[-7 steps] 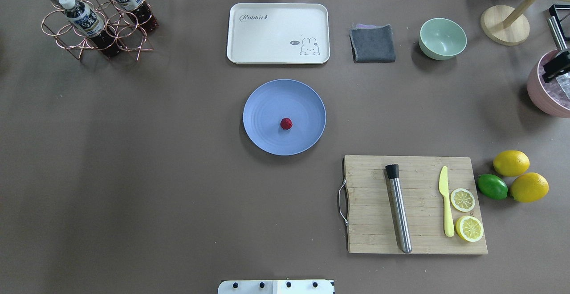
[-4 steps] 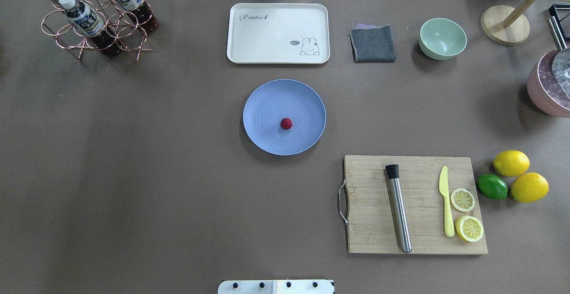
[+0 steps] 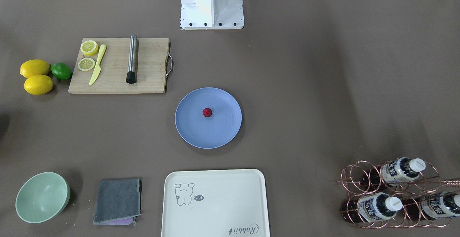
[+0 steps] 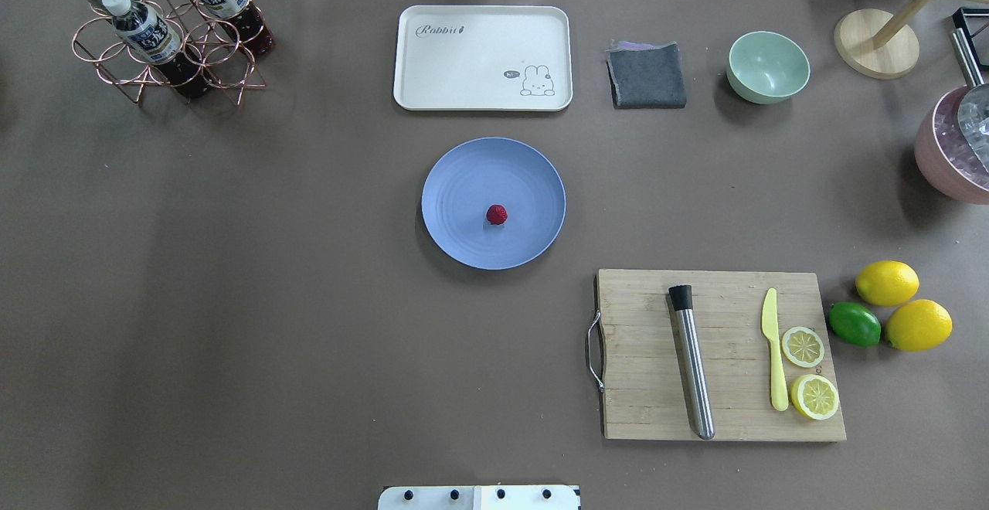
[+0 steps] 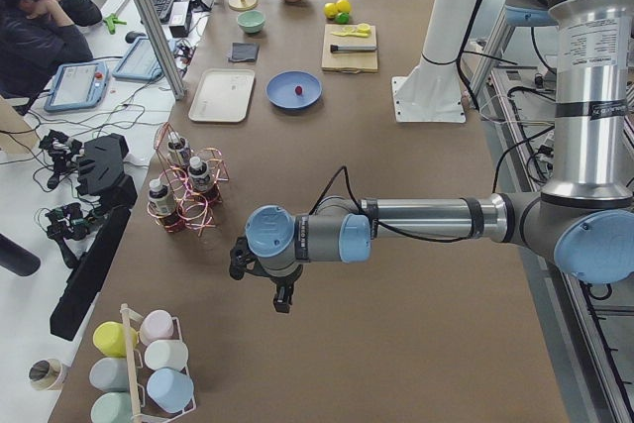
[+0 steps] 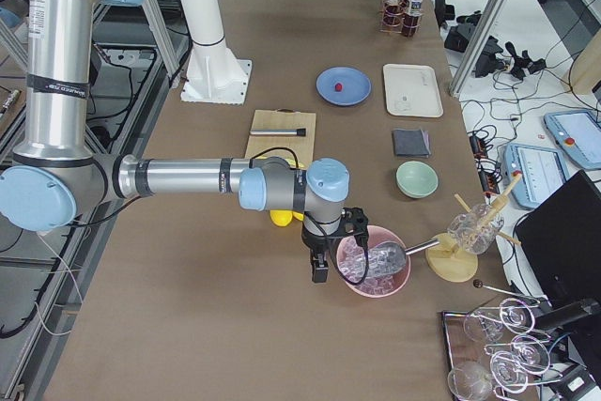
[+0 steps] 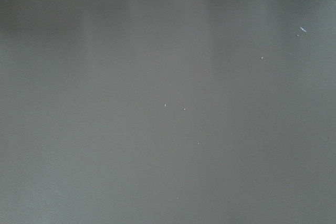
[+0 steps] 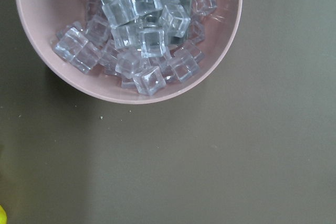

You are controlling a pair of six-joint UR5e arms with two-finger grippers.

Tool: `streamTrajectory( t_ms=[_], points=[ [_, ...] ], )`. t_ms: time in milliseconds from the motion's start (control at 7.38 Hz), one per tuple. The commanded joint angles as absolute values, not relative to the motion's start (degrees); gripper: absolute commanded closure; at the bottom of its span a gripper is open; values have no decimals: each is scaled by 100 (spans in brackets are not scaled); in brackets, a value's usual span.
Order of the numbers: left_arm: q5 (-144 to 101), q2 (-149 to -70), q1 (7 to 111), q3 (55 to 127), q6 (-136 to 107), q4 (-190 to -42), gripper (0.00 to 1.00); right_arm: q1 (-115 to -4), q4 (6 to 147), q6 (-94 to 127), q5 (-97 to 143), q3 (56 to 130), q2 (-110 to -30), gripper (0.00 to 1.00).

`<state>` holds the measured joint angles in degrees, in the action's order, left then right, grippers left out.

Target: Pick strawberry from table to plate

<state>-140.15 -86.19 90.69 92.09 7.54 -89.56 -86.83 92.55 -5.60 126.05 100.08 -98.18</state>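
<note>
Strawberry (image 4: 497, 215) sits on the blue plate (image 4: 463, 178), close to its middle, small and deep red against the faint rings. It rests there alone, with nothing touching it. The plate lies flat on the grey-brown table (image 4: 270, 301).

Past the plate, away from the robot, lies the cream tray (image 4: 463, 62) with its rabbit drawing. Farther from the plate on the robot's right are a folded grey cloth (image 4: 647, 76) and a mint-green bowl (image 4: 767, 66). Nearer the robot than the plate, on the right, is the wooden cutting board (image 4: 641, 371). It carries a steel muddler (image 4: 691, 367), a yellow knife (image 4: 773, 355) and two lemon slices (image 4: 803, 346). Beyond the board from the plate lie two lemons (image 4: 887, 283) with a lime (image 4: 854, 324) touching them. Far from the plate on the robot's left stands a copper wire rack of bottles (image 4: 154, 39).

Both arms are well apart from the plate. The left gripper (image 5: 281, 299) hangs over bare table, farther from the plate than the bottle rack; its wrist camera sees only table. The right gripper (image 6: 321, 269) hangs at the opposite end, just beside a pink bowl (image 8: 39, 9) heaped with clear ice cubes (image 8: 152, 40). Each gripper shows only in a side view (small and end-on), so I cannot tell how far the fingers of either are spread. Neither has anything visible between them.

A person (image 5: 40, 32) sits at a desk beside the table.
</note>
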Motion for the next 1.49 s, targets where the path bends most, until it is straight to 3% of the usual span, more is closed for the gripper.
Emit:
streamTrajectory(
  t_ms=[0,1355],
  points=[
    [-13765,-8683,9062,9229,730,-8947,0,-8692,9255,-554,12612,9879,-9827,0],
    [-13746,-8675,9070,9211,721,-8956,0,-8692,9246,-554,13228,9835,-9844,0]
  ],
)
